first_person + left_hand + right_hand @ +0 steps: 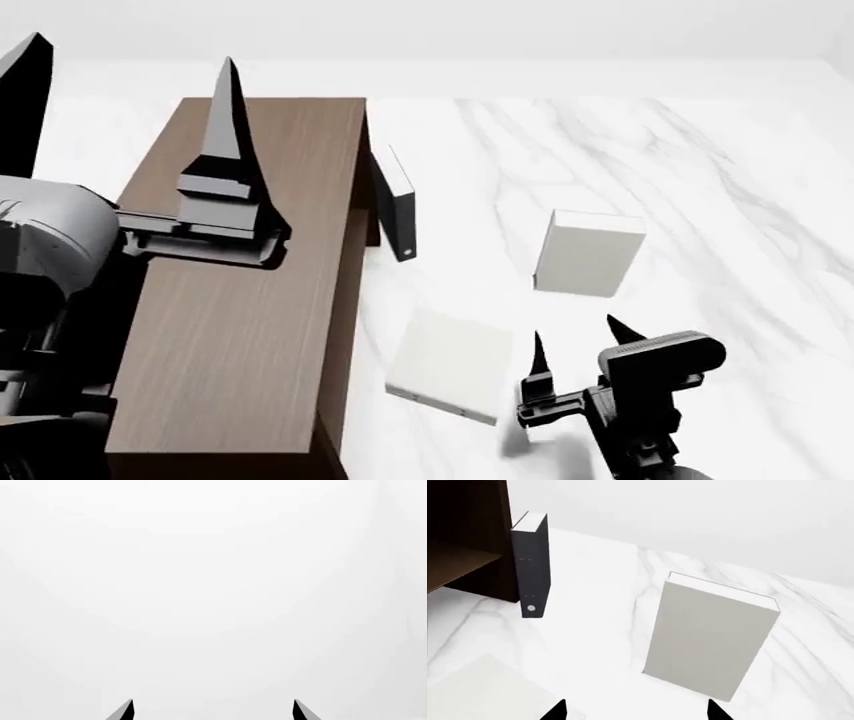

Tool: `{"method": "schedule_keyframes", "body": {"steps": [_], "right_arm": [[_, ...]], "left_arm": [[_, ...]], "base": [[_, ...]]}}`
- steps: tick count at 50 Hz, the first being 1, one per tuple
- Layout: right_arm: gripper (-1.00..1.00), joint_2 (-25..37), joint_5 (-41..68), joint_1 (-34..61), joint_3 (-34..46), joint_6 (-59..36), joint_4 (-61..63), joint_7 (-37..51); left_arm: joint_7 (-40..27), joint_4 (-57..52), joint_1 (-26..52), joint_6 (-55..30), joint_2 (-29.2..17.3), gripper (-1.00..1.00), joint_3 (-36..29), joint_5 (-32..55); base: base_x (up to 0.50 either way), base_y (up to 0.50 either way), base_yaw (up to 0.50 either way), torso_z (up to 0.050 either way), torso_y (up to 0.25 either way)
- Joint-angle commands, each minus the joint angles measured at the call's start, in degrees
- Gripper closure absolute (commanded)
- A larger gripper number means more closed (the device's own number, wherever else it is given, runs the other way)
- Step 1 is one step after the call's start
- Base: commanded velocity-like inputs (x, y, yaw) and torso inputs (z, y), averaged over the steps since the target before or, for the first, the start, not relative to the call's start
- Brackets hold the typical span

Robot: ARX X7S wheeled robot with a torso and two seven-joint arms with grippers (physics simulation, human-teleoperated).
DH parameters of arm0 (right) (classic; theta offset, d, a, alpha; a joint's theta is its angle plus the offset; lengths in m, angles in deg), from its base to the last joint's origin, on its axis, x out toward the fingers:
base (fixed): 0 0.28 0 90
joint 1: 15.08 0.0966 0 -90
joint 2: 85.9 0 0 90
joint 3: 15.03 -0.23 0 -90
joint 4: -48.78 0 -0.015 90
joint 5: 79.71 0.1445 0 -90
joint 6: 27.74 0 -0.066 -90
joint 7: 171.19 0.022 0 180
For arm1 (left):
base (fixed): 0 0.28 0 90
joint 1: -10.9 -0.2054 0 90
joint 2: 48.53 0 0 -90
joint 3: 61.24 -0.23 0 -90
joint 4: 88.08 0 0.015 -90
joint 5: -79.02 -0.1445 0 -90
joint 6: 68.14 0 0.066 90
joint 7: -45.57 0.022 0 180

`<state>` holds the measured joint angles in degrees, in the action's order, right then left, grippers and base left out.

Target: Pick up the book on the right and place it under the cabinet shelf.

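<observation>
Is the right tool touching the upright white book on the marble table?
Apart. The head view shows the right tool open with bare marble between its tips and the upright white book; the right wrist view agrees.

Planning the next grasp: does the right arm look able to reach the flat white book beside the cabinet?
Probably yes: the open right tool hovers right beside the flat book, nothing between them; the upright white book stands farther off, clear.

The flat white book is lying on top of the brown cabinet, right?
No. The head view shows the flat white book lying on the marble table, beside the brown cabinet, not on top of it.
</observation>
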<state>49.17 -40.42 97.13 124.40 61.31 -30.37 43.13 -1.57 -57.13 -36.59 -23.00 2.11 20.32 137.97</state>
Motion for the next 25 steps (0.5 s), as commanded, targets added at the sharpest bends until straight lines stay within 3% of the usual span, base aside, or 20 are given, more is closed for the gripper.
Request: {"method": "schedule_keyframes", "body": {"steps": [1, 8, 25], "right_arm": [[-1.0, -3.02, -3.05, 1.08, 1.19, 0.05, -6.86, -1.43], [-1.0, -3.77, -3.2, 0.73, 0.94, 1.2, -10.18, -2.18], [-1.0, -5.75, -2.91, -0.22, 0.81, 3.55, -16.58, -4.66]], "left_arm": [[-1.63, 0.06, 1.26, 1.02, -1.7, -1.0, -0.59, 1.92], [-4.02, -0.31, 4.08, 0.99, -2.95, -1.0, -0.59, 5.41], [-8.46, -0.67, 9.57, 3.59, -6.16, -1.0, -3.08, 11.01]], "base": [[0.0, 0.0, 0.0, -0.001, -0.109], [0.0, 0.0, 0.0, -0.001, -0.109], [0.0, 0.0, 0.0, 0.0, -0.001]]}}
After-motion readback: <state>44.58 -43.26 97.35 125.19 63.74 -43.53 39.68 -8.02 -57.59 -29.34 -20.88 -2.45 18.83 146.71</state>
